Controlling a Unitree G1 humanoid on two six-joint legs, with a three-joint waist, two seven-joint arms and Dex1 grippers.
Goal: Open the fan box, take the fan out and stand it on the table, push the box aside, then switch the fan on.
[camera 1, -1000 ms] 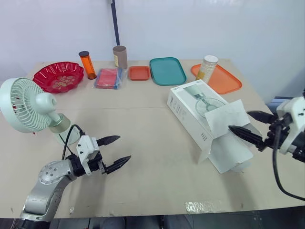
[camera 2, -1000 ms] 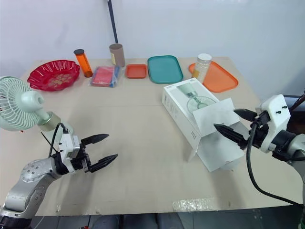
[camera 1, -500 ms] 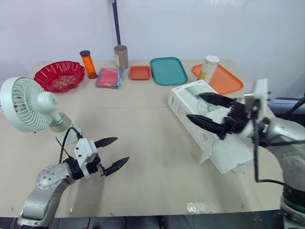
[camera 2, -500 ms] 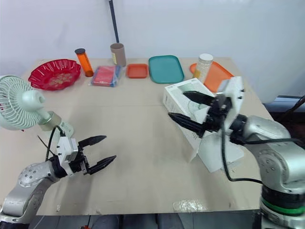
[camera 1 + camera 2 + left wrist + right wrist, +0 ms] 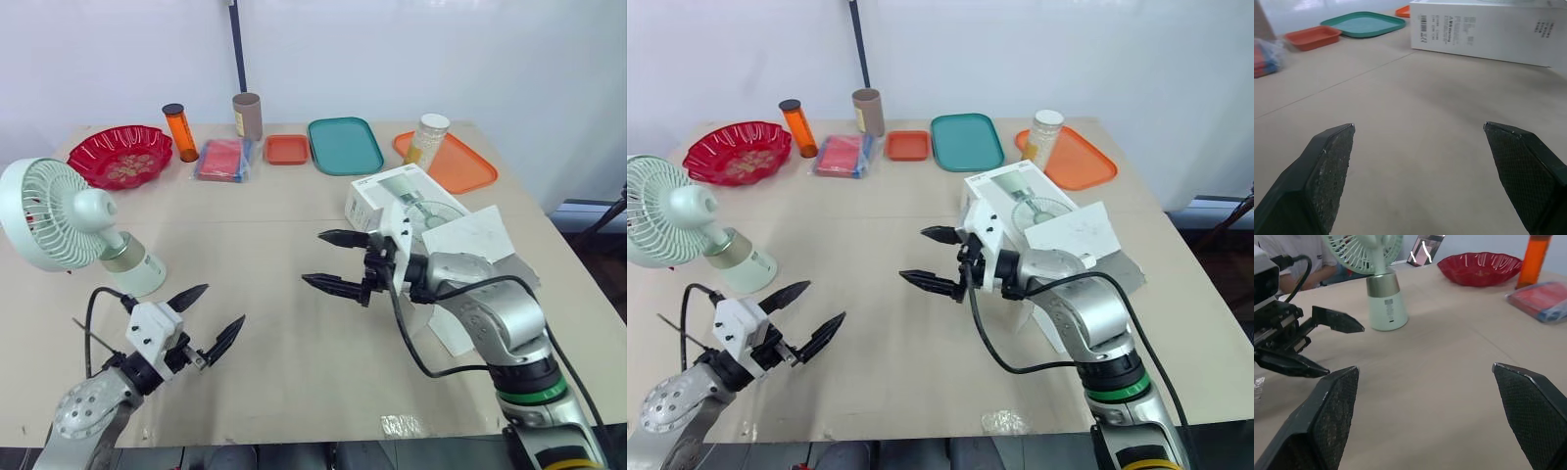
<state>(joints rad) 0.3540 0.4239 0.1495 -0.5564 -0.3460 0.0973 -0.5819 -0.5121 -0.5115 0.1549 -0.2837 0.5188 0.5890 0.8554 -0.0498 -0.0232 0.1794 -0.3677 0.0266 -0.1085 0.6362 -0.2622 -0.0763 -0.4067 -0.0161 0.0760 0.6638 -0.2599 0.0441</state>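
The pale green fan [image 5: 59,220] stands upright on its round base at the table's left side, also seen as the fan [image 5: 1378,279] in the right wrist view. The white fan box [image 5: 411,211] lies at centre right with its end flap [image 5: 470,235] open. My right gripper [image 5: 328,259] hangs open over the middle of the table, left of the box, with its fingers pointing toward the fan. My left gripper [image 5: 204,313] is open near the front left edge, below the fan's base, holding nothing. The box's side [image 5: 1488,34] shows ahead of my left gripper.
Along the back stand a red bowl [image 5: 122,155], an orange bottle [image 5: 179,132], a red packet [image 5: 223,159], a brown tube [image 5: 247,116], a small orange tray [image 5: 286,149], a teal tray [image 5: 343,145], and an orange tray [image 5: 456,162] with a jar [image 5: 426,140].
My right gripper has swung left from the box's open end to the middle of the table, staying open. My left gripper has drawn back toward the front edge. The box has not shifted.
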